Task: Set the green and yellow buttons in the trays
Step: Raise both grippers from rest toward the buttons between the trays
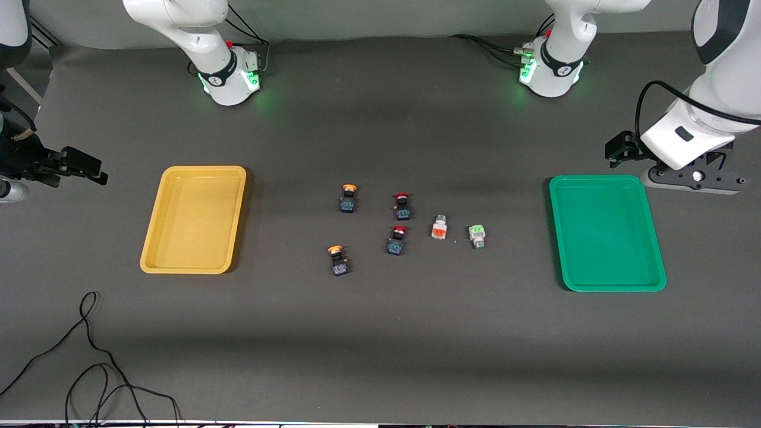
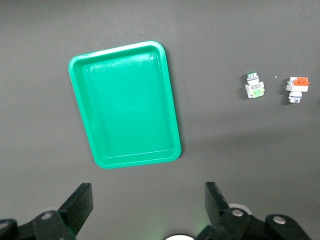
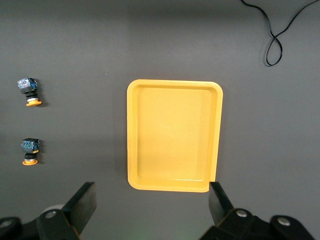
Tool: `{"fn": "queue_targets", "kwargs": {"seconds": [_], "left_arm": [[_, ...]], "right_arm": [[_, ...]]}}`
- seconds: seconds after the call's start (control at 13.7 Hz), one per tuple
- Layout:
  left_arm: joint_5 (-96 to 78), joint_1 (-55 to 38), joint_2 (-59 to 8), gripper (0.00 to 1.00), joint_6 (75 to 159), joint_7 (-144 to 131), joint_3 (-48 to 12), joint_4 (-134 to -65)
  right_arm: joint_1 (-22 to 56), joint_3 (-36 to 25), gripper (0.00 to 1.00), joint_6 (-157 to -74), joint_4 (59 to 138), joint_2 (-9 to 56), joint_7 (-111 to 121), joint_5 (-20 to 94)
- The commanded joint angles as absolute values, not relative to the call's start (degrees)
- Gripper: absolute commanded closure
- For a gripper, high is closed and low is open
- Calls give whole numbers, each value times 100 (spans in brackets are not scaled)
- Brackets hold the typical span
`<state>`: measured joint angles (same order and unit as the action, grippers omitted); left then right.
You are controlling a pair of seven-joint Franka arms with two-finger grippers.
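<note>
The yellow tray (image 1: 193,219) (image 3: 175,135) lies empty toward the right arm's end of the table. The green tray (image 1: 606,232) (image 2: 125,105) lies empty toward the left arm's end. Between them stand two dark buttons with yellow-orange caps (image 1: 348,198) (image 1: 337,260), also in the right wrist view (image 3: 30,91) (image 3: 30,151). A white button with a green face (image 1: 477,235) (image 2: 254,86) lies closer to the green tray. My left gripper (image 2: 148,192) hangs open and empty over bare mat beside the green tray. My right gripper (image 3: 151,192) hangs open and empty over bare mat beside the yellow tray.
Two dark buttons with red caps (image 1: 402,205) (image 1: 397,239) and a white button with an orange face (image 1: 439,227) (image 2: 298,89) sit among the task's buttons. A loose black cable (image 1: 89,345) (image 3: 275,40) curls on the mat nearer the front camera than the yellow tray.
</note>
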<state>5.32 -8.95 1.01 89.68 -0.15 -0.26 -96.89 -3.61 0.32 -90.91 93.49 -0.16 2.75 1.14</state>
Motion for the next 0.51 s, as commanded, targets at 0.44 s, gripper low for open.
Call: {"fn": "queue_targets", "kwargs": {"seconds": [0.44], "left_arm": [[475,-940,35,0,8947,70,44,-9554]], "right_arm": [[-316,-9,0,-8956,9290,-26,387,185]]}}
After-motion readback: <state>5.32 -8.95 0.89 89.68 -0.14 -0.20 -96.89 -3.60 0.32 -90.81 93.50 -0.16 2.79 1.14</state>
